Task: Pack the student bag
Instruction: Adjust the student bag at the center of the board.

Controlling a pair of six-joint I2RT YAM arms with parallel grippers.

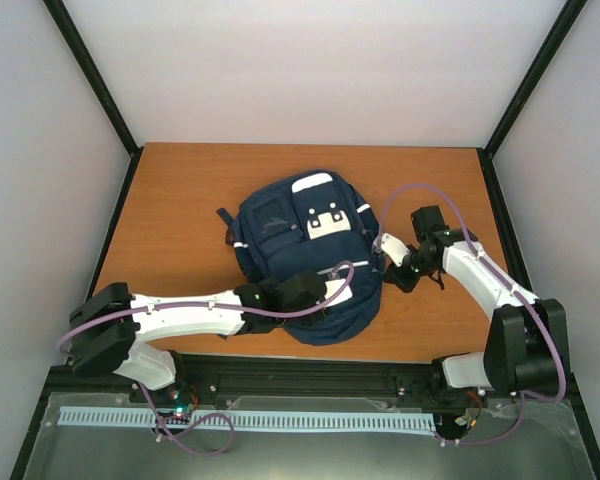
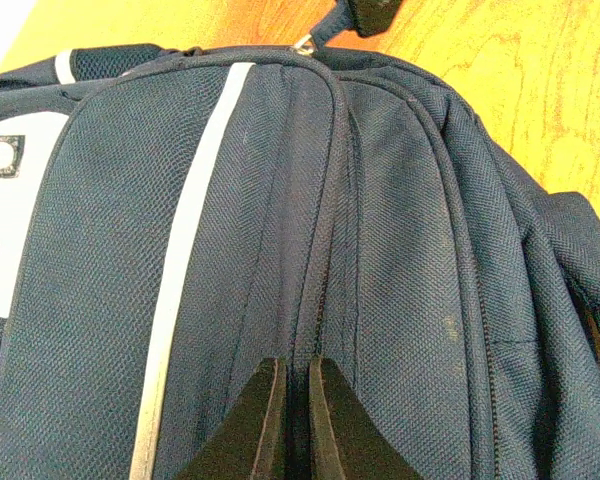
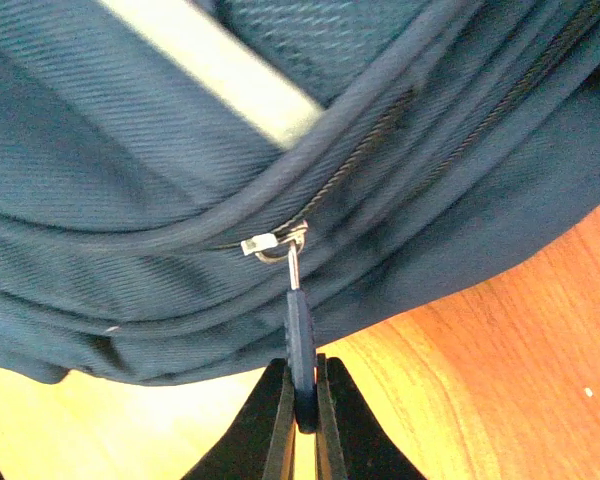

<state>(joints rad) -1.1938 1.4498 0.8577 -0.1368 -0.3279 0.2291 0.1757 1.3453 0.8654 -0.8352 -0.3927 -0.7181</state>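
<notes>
- Roughly at the middle of the bench (image 1: 180, 200) lies the student bag (image 1: 280, 225), front face up, with its near end close to the bench's near edge.
- Bare wood shows on the far side and to the left of the bag. The strip on its right is narrower and is taken up by the right arm.
- White walls (image 1: 310, 70) and black frame posts (image 1: 90, 70) close the bench in on three sides.
- Left arm: it stretches low from its base at the near left corner across to the bag's near end. The left pincer (image 2: 296, 362) points along the bag's front. It is closed to a thin slit, with a seam ridge of the fabric nipped between its tips, beside a white stripe (image 2: 195, 230).
- Right arm: it is folded at the elbow and reaches leftward to the bag's right flank. The right pincer (image 3: 302, 365) is clamped tight on the dark zip pull (image 3: 300, 320). The pull hangs from the slider (image 3: 270, 243) at the bag's edge, just above the wood.
</notes>
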